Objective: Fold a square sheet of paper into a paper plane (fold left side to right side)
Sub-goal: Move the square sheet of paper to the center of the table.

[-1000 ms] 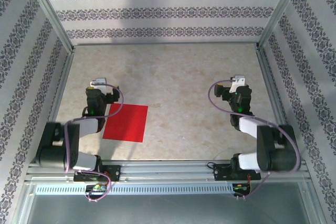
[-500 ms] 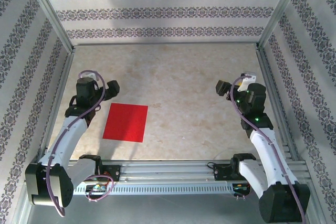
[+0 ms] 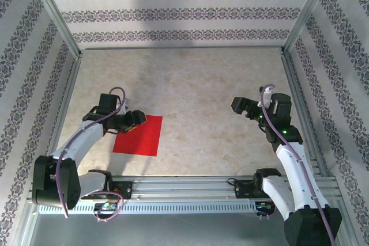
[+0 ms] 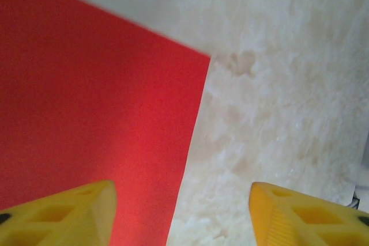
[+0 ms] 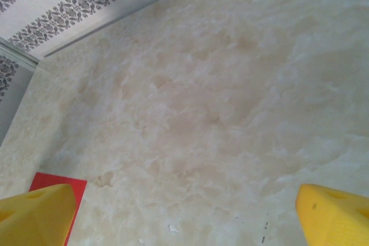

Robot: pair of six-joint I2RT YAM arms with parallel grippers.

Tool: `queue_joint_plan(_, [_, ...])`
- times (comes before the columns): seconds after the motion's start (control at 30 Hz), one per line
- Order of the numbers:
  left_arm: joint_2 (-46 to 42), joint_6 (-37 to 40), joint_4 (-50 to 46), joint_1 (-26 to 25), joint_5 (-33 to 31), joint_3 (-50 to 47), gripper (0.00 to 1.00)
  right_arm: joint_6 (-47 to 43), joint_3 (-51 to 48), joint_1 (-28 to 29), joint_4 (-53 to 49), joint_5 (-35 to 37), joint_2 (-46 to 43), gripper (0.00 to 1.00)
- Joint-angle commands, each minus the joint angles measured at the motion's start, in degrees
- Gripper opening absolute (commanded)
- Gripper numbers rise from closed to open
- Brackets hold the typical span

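The square sheet of paper (image 3: 138, 136) is bright red and lies flat on the marble table (image 3: 202, 84), near the front left. My left gripper (image 3: 136, 121) hangs over its far edge near the left corner. In the left wrist view the paper (image 4: 98, 119) fills the left half, and its straight edge runs down between the yellow fingertips (image 4: 69, 214). The left gripper (image 4: 181, 217) is open, with nothing between its fingers. My right gripper (image 3: 242, 106) is open over bare table at the right. In the right wrist view a corner of the paper (image 5: 63, 184) peeks past one yellow finger (image 5: 34, 214) of that gripper (image 5: 184, 223).
Patterned walls (image 3: 173, 12) with metal frame posts (image 3: 55, 12) enclose the table on three sides. A metal rail (image 3: 184, 187) carrying both arm bases runs along the near edge. Bare marble stretches between the paper and the right arm.
The left arm has swung from left of the paper to over its far edge, and its jaws have narrowed. The right gripper has shifted slightly left and nearer.
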Motion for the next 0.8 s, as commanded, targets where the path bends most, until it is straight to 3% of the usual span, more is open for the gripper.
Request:
queue_joint_plan(0.0, [3.48, 0.35, -0.98, -1.78, -0.64, 0.54, 0.57, 1.37, 1.96, 0.23, -0.73, -2.23, 0.14, 0.98])
queue_joint_plan(0.23, [10.36, 2.7, -1.85, -2.76, -4.82, 2.21, 0.49, 1.02, 1.7, 0.84, -1.17, 0.02, -0.12, 0.98])
queue_joint_plan(0.77, [16.08, -0.82, 1.5, -3.83, -4.4, 0.55, 0.43, 0.86, 3.32, 2.51, -0.74, 3.11, 2.41, 0.98])
